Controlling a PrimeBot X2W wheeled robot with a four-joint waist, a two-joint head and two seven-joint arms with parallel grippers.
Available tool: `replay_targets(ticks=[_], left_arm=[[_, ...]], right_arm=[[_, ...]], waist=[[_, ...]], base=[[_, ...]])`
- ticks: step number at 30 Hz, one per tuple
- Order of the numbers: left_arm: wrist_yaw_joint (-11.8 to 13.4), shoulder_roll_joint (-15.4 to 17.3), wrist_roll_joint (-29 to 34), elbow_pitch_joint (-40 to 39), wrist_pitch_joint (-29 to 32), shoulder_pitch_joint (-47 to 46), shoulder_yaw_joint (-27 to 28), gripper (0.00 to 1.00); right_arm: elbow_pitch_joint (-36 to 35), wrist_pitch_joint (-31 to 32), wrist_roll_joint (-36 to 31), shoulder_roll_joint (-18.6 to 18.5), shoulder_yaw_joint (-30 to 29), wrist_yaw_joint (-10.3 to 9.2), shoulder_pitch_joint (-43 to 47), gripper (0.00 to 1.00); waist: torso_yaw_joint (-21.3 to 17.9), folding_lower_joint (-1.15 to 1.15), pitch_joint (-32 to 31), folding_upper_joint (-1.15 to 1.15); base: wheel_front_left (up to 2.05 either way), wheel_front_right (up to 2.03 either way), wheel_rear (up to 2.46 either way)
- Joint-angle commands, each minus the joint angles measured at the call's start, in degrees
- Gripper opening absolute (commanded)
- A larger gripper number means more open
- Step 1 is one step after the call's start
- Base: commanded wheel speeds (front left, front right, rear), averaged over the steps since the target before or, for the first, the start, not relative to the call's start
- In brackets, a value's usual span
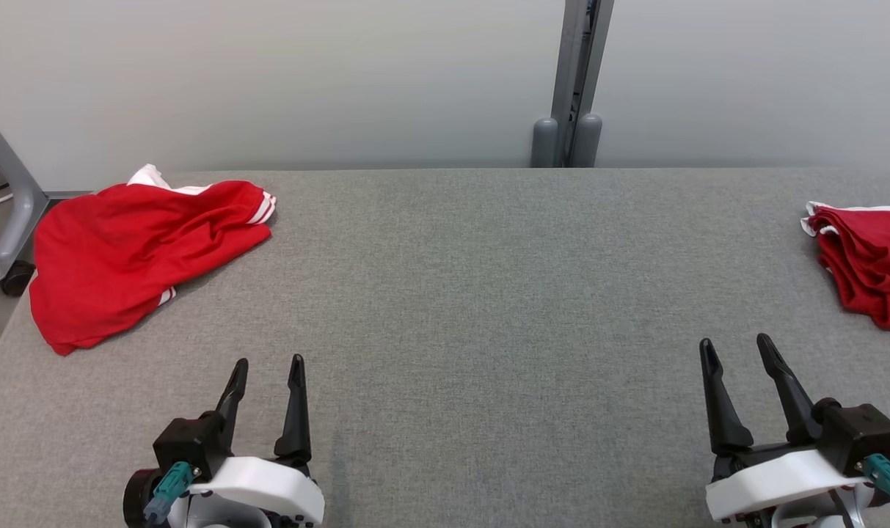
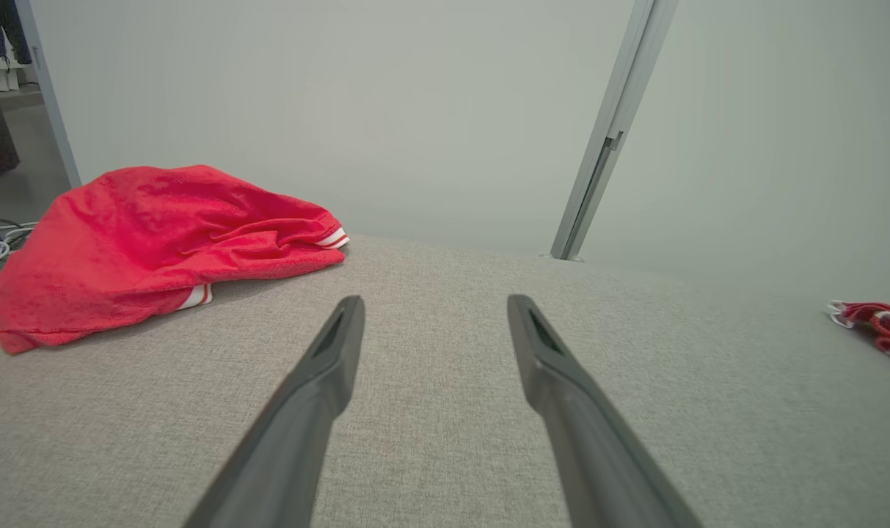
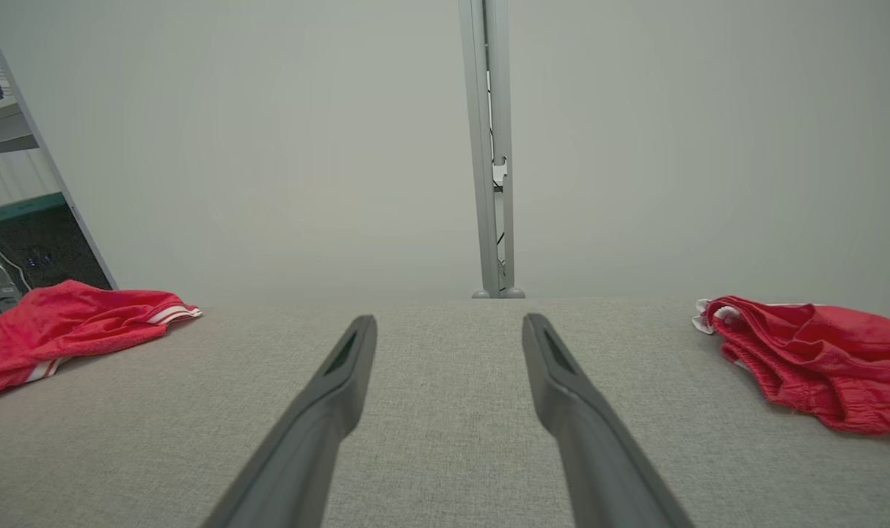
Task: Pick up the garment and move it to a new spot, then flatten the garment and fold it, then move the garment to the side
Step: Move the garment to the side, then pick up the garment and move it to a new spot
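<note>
Crumpled at the far-left corner of the grey padded table (image 1: pixel 445 293), untouched: red white-striped garment (image 1: pixel 136 249) (another red bundle (image 1: pixel 866 257) bunched at the table's right edge, perhaps already finished). Parked over the table's near edge: left gripper (image 1: pixel 268 359) and right gripper (image 1: pixel 734 339), fingers spread and empty, likely poised for the first pick.

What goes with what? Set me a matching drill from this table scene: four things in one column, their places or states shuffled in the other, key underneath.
Column one
1. larger red garment
2. smaller red heap
3. grey post
4. left gripper

Column two
a. behind the far edge of the table
b. far left corner of the table
c. near side, jaws open and empty
d. right edge of the table

Pairs: 1-b, 2-d, 3-a, 4-c
</note>
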Motion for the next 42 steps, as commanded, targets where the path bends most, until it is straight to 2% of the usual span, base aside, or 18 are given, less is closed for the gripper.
replay_targets(ticks=[1, 19, 28, 33, 42], left_arm=[[-0.2, 0.2, 0.3, 0.0, -0.3, 0.1, 0.1, 1.0], [-0.6, -0.1, 0.8, -0.1, -0.3, -0.5, 0.4, 1.0], [-0.9, -0.1, 1.0, 0.1, -0.3, -0.7, -0.1, 1.0], [-0.8, -0.1, 1.3, -0.3, -0.3, -1.3, -0.4, 1.0], [-1.1, -0.1, 1.9, -0.4, -0.3, -1.4, 0.3, 1.0]], right_arm=[[-0.5, 0.1, 0.4, -0.3, 0.0, 0.0, 0.7, 1.0], [-0.2, 0.1, 0.4, -0.2, -0.3, 0.0, 0.6, 1.0], [-0.2, 0.6, 0.0, -0.2, -0.6, 0.0, 1.3, 1.0], [-0.7, 0.8, -0.2, -0.2, -0.8, 0.0, 1.8, 1.0], [-1.3, 0.9, -0.2, -0.2, -0.3, 0.0, 1.4, 1.0]], waist=[[-0.1, 0.0, 0.0, 0.0], [-0.3, 0.0, 0.5, 0.0], [1.0, 0.0, 0.3, 0.0], [4.8, 0.0, 0.1, 0.0], [16.9, 0.0, 0.1, 0.0]], base=[[0.0, 0.0, 0.0], [0.0, 0.0, 0.0], [0.0, 0.0, 0.0], [0.0, 0.0, 0.0], [0.0, 0.0, 0.0]])
